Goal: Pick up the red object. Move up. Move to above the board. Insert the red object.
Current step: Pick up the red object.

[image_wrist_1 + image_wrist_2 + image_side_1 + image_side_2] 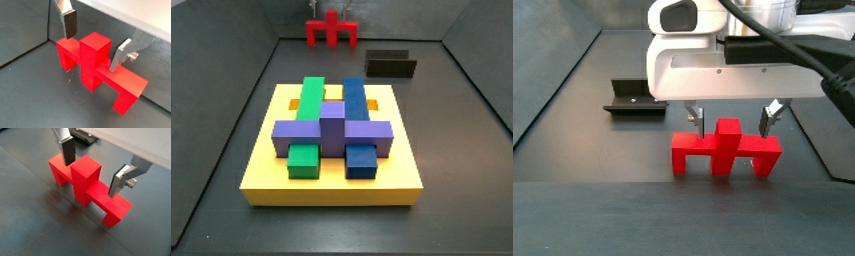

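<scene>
The red object (93, 62) (83, 178) stands on the dark floor on its two outer legs and the foot of its stem, its upright stem pointing up. My gripper (93, 51) (92, 177) (730, 127) is open and lowered over it, one finger on each side of the stem and just above the horizontal bar. In both wrist views a gap shows between each pad and the stem. In a side view the red object (331, 32) sits at the far end, well beyond the board (331, 195). The board is a yellow slab carrying green, blue and purple blocks.
The dark fixture (636, 100) (392, 65) stands on the floor between the red object and the board, off to one side. Grey walls enclose the floor on all sides, and one wall runs close behind the red object (727, 155).
</scene>
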Motion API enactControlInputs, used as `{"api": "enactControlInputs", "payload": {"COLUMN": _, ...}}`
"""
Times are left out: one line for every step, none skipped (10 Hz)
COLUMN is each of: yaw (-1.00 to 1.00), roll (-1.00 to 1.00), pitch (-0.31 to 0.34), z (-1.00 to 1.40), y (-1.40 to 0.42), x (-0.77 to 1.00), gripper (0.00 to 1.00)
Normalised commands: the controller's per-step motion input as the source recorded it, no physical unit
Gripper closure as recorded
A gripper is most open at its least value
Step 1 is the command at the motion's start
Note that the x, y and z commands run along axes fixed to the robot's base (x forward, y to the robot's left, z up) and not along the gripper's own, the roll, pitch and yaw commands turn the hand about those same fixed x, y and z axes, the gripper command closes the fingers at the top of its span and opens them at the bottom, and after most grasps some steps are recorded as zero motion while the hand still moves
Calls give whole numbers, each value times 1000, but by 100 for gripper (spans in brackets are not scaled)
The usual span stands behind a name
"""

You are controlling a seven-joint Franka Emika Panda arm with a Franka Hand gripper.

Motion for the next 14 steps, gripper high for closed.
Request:
{"api": "enactControlInputs", "payload": {"yaw": -63, "roll": 16, "pitch": 0, "z": -49, "y": 66, "x": 0, "gripper": 0}}
{"api": "enactControlInputs", "payload": {"yaw": 0, "roll": -4, "pitch": 0, "z": 0, "y": 0, "x": 0, "gripper": 0}}
{"api": "enactControlInputs", "payload": {"yaw": 0, "roll": 0, "pitch": 0, "z": 0, "y": 0, "x": 0, "gripper": 0}}
{"api": "enactControlInputs", "payload": {"yaw": 0, "roll": 0, "pitch": 0, "z": 0, "y": 0, "x": 0, "gripper": 100}}
{"api": "enactControlInputs", "payload": {"yaw": 0, "roll": 0, "pitch": 0, "z": 0, "y": 0, "x": 0, "gripper": 100}}
{"api": "enactControlInputs", "payload": {"yaw": 0, "roll": 0, "pitch": 0, "z": 0, "y": 0, "x": 0, "gripper": 100}}
{"api": "enactControlInputs", "payload": {"yaw": 0, "roll": 0, "pitch": 0, "z": 0, "y": 0, "x": 0, "gripper": 100}}
{"api": "enactControlInputs", "payload": {"yaw": 0, "roll": 0, "pitch": 0, "z": 0, "y": 0, "x": 0, "gripper": 100}}
{"api": "enactControlInputs", "payload": {"yaw": 0, "roll": 0, "pitch": 0, "z": 0, "y": 0, "x": 0, "gripper": 100}}
{"api": "enactControlInputs", "payload": {"yaw": 0, "roll": 0, "pitch": 0, "z": 0, "y": 0, "x": 0, "gripper": 100}}
{"api": "enactControlInputs", "payload": {"yaw": 0, "roll": 0, "pitch": 0, "z": 0, "y": 0, "x": 0, "gripper": 100}}
{"api": "enactControlInputs", "payload": {"yaw": 0, "roll": 0, "pitch": 0, "z": 0, "y": 0, "x": 0, "gripper": 100}}
{"api": "enactControlInputs", "payload": {"yaw": 0, "roll": 0, "pitch": 0, "z": 0, "y": 0, "x": 0, "gripper": 100}}
{"api": "enactControlInputs", "payload": {"yaw": 0, "roll": 0, "pitch": 0, "z": 0, "y": 0, "x": 0, "gripper": 100}}
